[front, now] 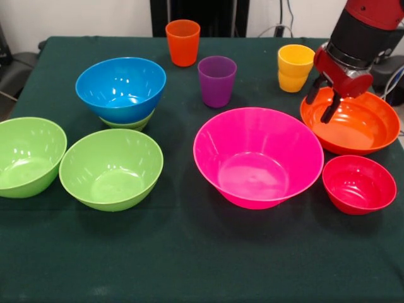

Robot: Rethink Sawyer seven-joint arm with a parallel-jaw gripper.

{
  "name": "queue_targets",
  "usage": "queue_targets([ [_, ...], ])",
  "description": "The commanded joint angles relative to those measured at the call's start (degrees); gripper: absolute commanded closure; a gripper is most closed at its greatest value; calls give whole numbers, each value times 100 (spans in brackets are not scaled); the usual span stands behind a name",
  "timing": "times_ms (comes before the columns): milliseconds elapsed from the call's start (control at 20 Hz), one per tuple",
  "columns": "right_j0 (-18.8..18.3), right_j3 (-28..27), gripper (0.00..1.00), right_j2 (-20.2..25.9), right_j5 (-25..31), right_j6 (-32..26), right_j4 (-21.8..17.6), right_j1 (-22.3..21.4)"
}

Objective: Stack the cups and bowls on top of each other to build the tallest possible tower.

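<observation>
My gripper [321, 107] hangs open at the right, fingertips over the far-left rim of the orange bowl [356, 129], one finger [331, 108] inside it. The small red bowl [358, 184] sits in front of it. The large pink bowl [257, 156] is at the centre. A blue bowl [120, 88] sits nested on a lime green bowl [129, 122] at the left. Two more lime green bowls [111, 167] [28, 156] stand in front. The orange cup [182, 41], purple cup [216, 81] and yellow cup [294, 67] stand upright along the back.
The dark green tablecloth [189, 259] covers the table. The robot's black pedestal [202, 16] stands at the far edge. A black chair [12, 66] is at the far left, and cables [394, 82] hang at the far right.
</observation>
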Motion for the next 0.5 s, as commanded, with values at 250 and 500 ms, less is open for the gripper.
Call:
queue_targets([
  [250, -17, -353, 0, 949, 249, 664, 131, 276],
  [500, 23, -431, 0, 869, 307, 764, 147, 335],
])
